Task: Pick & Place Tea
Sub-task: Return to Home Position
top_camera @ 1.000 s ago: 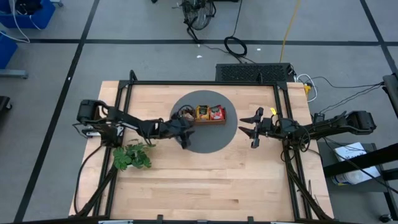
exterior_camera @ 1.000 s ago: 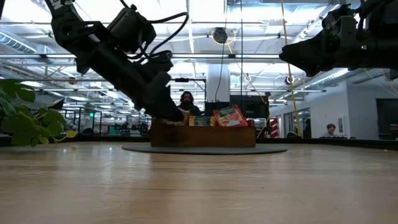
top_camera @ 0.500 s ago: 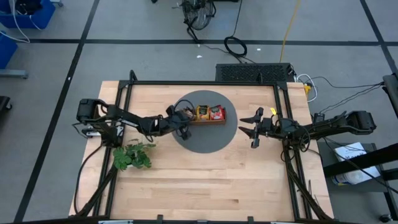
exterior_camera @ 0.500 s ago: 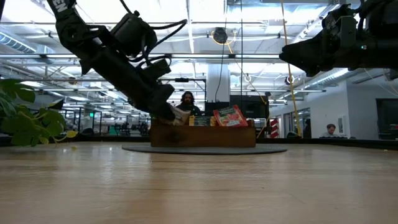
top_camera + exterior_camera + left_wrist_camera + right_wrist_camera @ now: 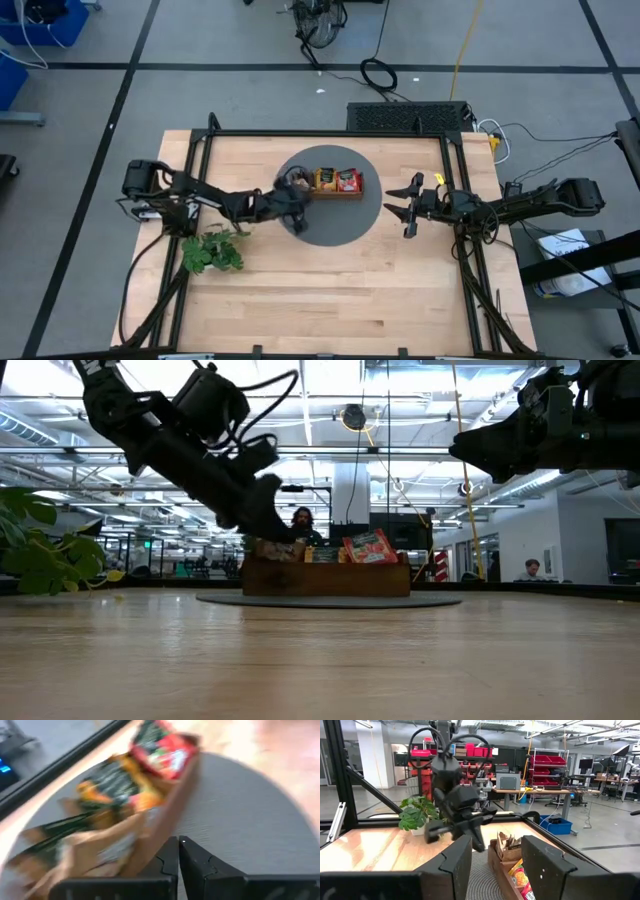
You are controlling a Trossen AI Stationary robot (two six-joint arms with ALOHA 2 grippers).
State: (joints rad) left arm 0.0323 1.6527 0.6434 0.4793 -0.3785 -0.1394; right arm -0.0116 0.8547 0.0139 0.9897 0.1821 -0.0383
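Where the dark round mat (image 5: 335,228) lies at the middle of the wooden table (image 5: 300,300), the brown three-compartment wooden tray (image 5: 335,196) stands on its far part and holds all the tea. The red sachets (image 5: 348,181) fill the compartment at the tray's right end, the orange-yellow sachets (image 5: 326,180) fill the middle one, and the pale sachets (image 5: 85,847) stand crowded in the left one. The left gripper (image 5: 293,213) hangs over the mat at the tray's left end. From table height it shows just above the pale sachets, and whether it touches them cannot be told. Its fingers (image 5: 192,862) are pressed together with nothing between them. The right gripper (image 5: 405,205) hovers at the mat's right edge, well apart from the tray, its fingers (image 5: 455,860) part open and empty. A green leafy plant stands in a white pot on the table near the left arm.
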